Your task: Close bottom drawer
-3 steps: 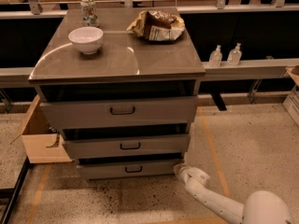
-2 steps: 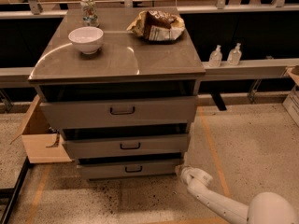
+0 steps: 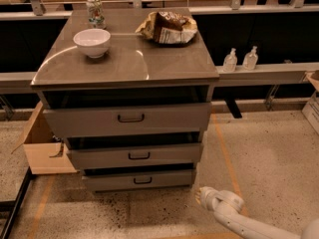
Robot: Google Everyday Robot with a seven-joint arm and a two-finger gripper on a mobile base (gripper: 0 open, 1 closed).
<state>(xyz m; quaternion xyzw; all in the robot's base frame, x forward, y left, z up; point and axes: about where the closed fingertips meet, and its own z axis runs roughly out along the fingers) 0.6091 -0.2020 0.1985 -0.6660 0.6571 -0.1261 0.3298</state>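
Observation:
The bottom drawer (image 3: 139, 179) is the lowest, slimmest grey front of the cabinet (image 3: 124, 66), with a small black bar handle (image 3: 142, 180). It stands out a little from the cabinet body, with a dark gap above its front. My gripper (image 3: 201, 195) is low over the floor, just right of and in front of the drawer's right corner, on the end of my white arm (image 3: 239, 220). It touches nothing that I can see.
The middle drawer (image 3: 134, 156) and top drawer (image 3: 127, 118) also stand slightly out. A white bowl (image 3: 92, 42), a can (image 3: 94, 11) and a chip bag (image 3: 167, 28) sit on top. A cardboard box (image 3: 42, 148) stands left of the cabinet. Two bottles (image 3: 239, 59) stand on a ledge.
My gripper has drifted slightly right and toward the camera, away from the bottom drawer's right corner. The drawers have not visibly moved.

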